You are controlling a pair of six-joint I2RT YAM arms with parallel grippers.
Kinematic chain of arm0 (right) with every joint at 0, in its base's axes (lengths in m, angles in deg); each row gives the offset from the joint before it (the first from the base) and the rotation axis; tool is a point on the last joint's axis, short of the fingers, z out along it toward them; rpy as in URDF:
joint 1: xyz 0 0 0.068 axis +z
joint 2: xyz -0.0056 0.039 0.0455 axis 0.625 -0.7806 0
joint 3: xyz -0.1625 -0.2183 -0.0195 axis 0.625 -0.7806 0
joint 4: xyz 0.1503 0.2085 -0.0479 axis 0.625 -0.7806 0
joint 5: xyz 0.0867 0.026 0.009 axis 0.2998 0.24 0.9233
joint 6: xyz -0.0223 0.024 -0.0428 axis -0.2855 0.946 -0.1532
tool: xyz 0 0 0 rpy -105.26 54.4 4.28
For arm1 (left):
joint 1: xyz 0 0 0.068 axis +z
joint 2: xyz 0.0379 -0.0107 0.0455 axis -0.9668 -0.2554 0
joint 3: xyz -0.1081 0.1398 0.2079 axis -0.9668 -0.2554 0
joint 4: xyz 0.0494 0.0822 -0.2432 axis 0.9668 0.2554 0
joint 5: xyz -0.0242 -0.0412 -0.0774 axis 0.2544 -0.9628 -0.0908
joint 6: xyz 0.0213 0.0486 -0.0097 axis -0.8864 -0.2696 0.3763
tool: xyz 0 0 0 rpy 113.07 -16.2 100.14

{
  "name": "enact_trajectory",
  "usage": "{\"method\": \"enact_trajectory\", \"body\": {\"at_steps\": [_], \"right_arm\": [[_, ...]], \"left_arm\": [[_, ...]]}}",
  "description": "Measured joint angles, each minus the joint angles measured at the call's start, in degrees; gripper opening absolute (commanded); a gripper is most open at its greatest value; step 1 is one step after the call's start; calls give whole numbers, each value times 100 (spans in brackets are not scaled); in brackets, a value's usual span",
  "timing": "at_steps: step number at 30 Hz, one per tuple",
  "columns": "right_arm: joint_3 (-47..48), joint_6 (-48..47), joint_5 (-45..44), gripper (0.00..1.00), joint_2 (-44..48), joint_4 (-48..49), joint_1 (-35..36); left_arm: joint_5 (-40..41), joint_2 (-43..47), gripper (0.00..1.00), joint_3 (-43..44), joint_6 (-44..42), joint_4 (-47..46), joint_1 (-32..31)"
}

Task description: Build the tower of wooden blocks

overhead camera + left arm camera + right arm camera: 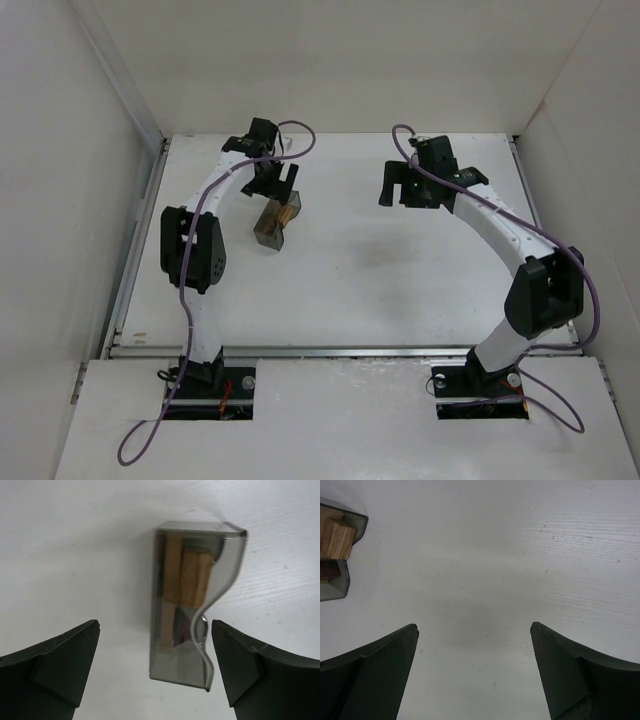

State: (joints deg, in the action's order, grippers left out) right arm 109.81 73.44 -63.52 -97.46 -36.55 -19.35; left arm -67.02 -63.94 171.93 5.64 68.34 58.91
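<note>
My left end effector (155,625) is spread wide, grasping nothing. In its wrist view the box (167,667) lies between the two fingers (60,665), closer to the one on the right of that view. The gap there is so slim that I cannot tell whether they touch.

The box is dark, see-through grey and lies on its side on the desk (400,280), toward the far left part of it. From the top camera I see it (268,230) just in front of the left end effector (278,190).

The blocks are all inside the box and none is stacked on the desk. Through the wall I make out tan blocks (187,577) packed side by side at the far end, and a dark block (180,632) just nearer to the camera. One side of the box has a wavy edge.

My right end effector (474,627) is also released, with its fingers wide over bare desk. It (398,198) sits well to the right of the box. In its wrist view one end of the box (344,582) shows at the upper left edge, with a tan block (335,537) and the dark block (329,571) at its mouth.
</note>
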Motion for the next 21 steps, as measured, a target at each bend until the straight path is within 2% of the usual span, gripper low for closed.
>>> {"method": "enact_trajectory", "body": {"at_steps": [3,8,16,19,20,21], "right_arm": [[4,-17,59,100,0,0,0],[31,-17,133,100,-26,-7,2],[273,-17,157,100,-111,-13,2],[334,-15,157,100,-133,-15,2],[354,-17,157,100,-146,-17,2],[374,-17,157,100,-170,-15,2]], "left_arm": [[-415,-92,86,-11,-79,96,-52],[-673,-170,66,-15,-142,149,24],[-743,-584,51,-15,-199,179,262],[-748,-627,28,-15,-238,186,251],[-761,-629,13,-15,-258,177,247],[-761,-629,6,-15,-254,175,240]]}}
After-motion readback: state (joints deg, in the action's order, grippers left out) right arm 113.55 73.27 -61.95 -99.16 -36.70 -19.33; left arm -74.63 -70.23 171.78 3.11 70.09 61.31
